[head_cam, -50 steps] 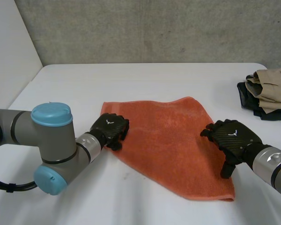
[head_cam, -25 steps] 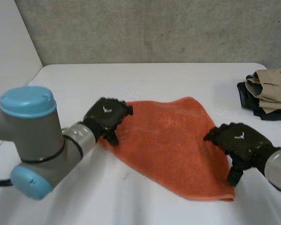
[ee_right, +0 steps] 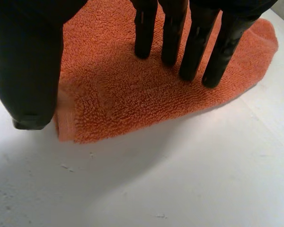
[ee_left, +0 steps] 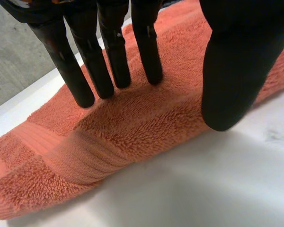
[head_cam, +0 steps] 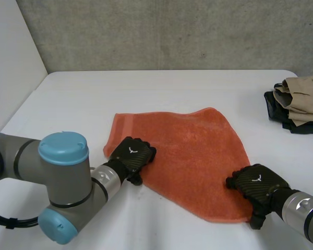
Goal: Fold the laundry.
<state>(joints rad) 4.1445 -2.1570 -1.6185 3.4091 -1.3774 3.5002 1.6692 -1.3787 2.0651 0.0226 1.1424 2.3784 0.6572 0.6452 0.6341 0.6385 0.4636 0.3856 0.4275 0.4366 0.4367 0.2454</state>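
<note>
An orange towel [head_cam: 188, 156] lies flat on the white table [head_cam: 172, 88], one corner pointing toward me. My left hand [head_cam: 131, 156] rests on its left edge. In the left wrist view the straight fingers [ee_left: 109, 56] press their tips into the towel [ee_left: 132, 127], and the thumb [ee_left: 236, 66] hangs just off the edge over the table. My right hand [head_cam: 255, 185] sits at the towel's near right corner. There the fingers [ee_right: 194, 42] stand straight on the towel [ee_right: 132, 90], and the thumb [ee_right: 28, 61] comes down beside the corner.
A pile of beige and dark clothes [head_cam: 297, 104] sits at the table's right edge, toward the back. A grey concrete wall runs behind the table. Bare table lies in front of the towel and to its left.
The left hand lifted off the towel's far left corner and came down nearer along the left edge. The right hand slid along the right edge to the near right corner.
</note>
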